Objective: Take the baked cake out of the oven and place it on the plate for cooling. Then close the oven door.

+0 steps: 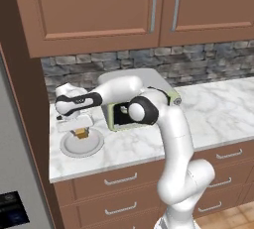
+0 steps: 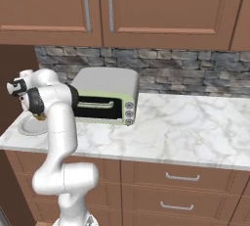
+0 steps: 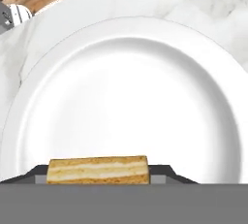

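Observation:
My gripper (image 1: 81,128) is shut on the baked cake (image 1: 81,134), a small golden-brown block, low over the middle of the round white plate (image 1: 94,146) at the left end of the counter. In the hand view the cake (image 3: 98,168) sits between my two dark fingertips (image 3: 163,173), with the plate (image 3: 126,97) spread out beneath it. Whether the cake touches the plate I cannot tell. From the right base view the plate (image 2: 27,129) lies behind my arm. The oven and the oven door are out of the hand view.
A small grey toaster oven (image 1: 116,119) (image 2: 105,100) with green trim stands on the marble counter (image 1: 218,109) just right of the plate, its door shut. A brown cabinet side and a tall grey appliance (image 1: 15,163) bound the left. Wall cupboards hang above and drawers sit below.

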